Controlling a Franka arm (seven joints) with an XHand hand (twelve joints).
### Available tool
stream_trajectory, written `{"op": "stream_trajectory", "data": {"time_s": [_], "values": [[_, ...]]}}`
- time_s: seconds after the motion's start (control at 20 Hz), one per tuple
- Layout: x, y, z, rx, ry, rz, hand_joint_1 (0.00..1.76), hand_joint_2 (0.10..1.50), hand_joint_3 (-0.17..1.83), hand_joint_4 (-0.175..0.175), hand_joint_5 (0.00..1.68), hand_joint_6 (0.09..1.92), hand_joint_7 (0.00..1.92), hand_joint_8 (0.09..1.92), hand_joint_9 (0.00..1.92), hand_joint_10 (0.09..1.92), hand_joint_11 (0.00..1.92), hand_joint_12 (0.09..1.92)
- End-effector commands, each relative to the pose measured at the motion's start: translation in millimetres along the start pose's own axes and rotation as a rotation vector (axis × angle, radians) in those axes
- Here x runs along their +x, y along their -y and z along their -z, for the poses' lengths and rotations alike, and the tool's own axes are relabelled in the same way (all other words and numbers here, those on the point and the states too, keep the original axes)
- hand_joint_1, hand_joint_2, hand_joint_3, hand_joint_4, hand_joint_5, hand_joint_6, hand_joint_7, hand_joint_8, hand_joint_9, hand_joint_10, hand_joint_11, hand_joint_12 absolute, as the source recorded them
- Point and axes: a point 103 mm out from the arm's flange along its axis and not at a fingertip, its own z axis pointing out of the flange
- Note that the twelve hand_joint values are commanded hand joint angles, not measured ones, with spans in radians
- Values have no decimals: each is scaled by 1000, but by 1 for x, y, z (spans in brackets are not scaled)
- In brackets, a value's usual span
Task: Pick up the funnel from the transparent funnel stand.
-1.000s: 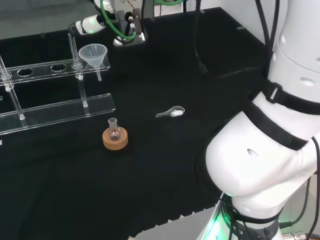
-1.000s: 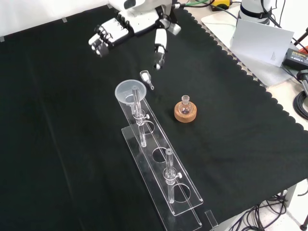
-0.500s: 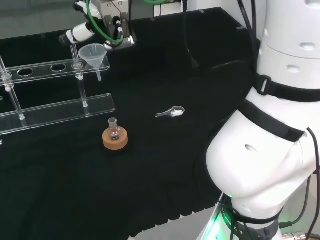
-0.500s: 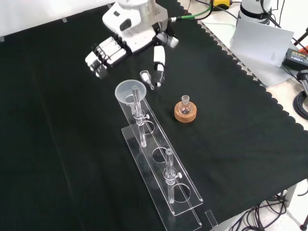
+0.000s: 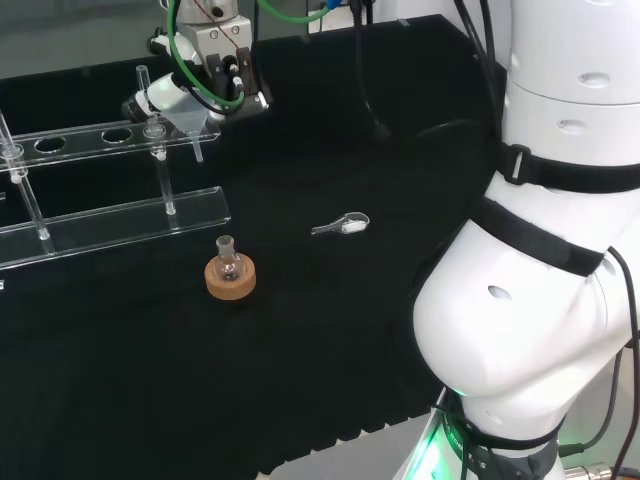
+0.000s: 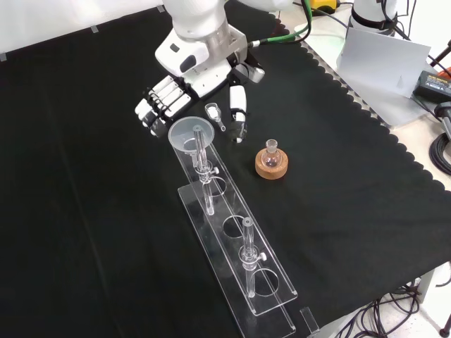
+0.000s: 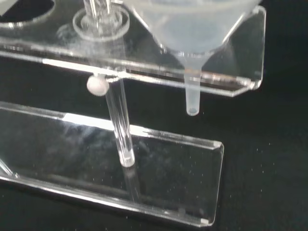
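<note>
Hovering just behind the funnel point(image 6: 192, 134) in the front view, the hand point(image 6: 189, 79) has its fingers point(image 6: 156, 105) spread out straight on the funnel's left and its thumb point(image 6: 237, 111) hanging down on the right, not touching the funnel and holding nothing. The funnel sits in the far end hole of the transparent funnel stand point(image 6: 236, 250), cone above the upper plate, spout point(image 7: 192, 96) poking down through it and ending above the base plate; funnel looks empty. Other holes of the stand's upper plate look open. Small round flask point(image 6: 271, 153) stands upright on a cork ring point(image 6: 271, 166) right of the stand in the front view, well apart from it; contents too small to tell. A small scoop point(image 5: 342, 225) lies on the black surface point(image 6: 84, 211) with something white in its bowl, in the front view just behind the funnel, between fingers and thumb.
</note>
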Motion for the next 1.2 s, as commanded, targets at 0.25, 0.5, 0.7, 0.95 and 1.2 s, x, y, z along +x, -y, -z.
{"op": "stream_trajectory", "data": {"time_s": [0.25, 0.5, 0.7, 0.95, 1.2], "values": [[2, 0, -21, 20, -5, 25, 313, 663, -11, 27, 0, 87, 0, 87, 0, 87, 0, 87], [-7, -5, -32, 33, -13, -13, 326, 668, -8, 14, 0, 87, 0, 87, 0, 87, 0, 87], [-15, -9, -35, 28, -26, -37, 339, 674, -5, 0, 0, 87, 0, 87, 0, 87, 13, 87], [-19, -12, -34, 16, -34, -53, 363, 678, -1, -13, 0, 87, 48, 87, 26, 87, 9, 552], [-16, -13, -32, 23, -35, -47, 384, 679, 0, -25, 0, 87, 95, 191, 45, 290, 0, 1080]]}}
